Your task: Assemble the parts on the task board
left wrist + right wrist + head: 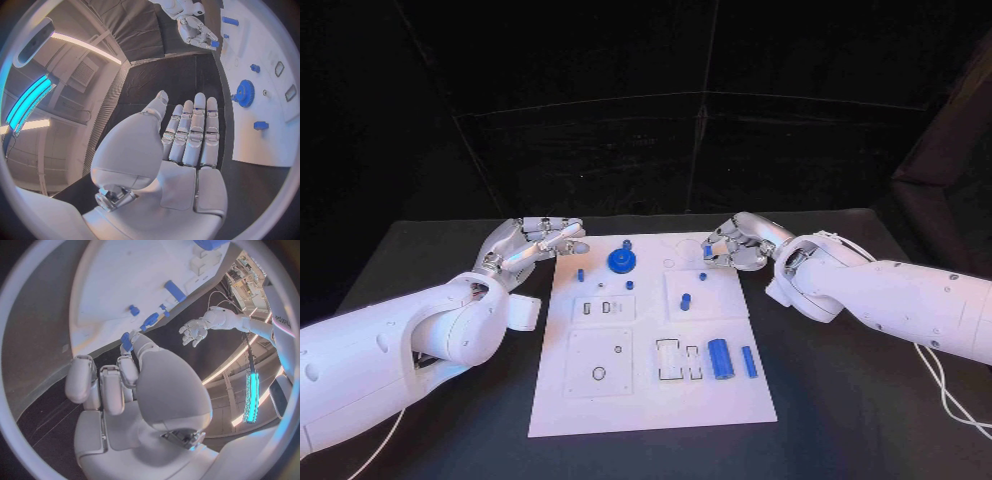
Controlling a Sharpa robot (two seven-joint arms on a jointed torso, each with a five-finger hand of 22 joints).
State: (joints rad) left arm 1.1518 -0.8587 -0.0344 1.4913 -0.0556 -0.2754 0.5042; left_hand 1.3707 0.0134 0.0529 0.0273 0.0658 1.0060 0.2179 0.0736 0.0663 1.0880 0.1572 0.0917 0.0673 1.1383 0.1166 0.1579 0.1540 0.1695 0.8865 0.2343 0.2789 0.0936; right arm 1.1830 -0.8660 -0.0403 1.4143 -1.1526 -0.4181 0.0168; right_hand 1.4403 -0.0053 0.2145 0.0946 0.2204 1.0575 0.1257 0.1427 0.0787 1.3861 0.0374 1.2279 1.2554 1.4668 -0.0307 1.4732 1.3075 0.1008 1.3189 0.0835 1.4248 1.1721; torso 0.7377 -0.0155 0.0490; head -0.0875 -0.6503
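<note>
The white task board (646,400) lies in the middle of the table. A blue gear (622,263) stands near its far edge, with small blue pegs (685,300) around it. Two blue cylinders (720,358) lie at the near right. My right hand (740,243) hovers over the board's far right corner, fingers curled. It pinches a small blue part (126,341) between thumb and finger, and the left wrist view shows that part (214,43) too. My left hand (531,245) is beside the far left corner with straight fingers (194,130), holding nothing.
Rectangular and round slots (678,360) are cut into the board's near half. Black table (848,420) surrounds the board on all sides. A white cable (942,385) trails off the right arm.
</note>
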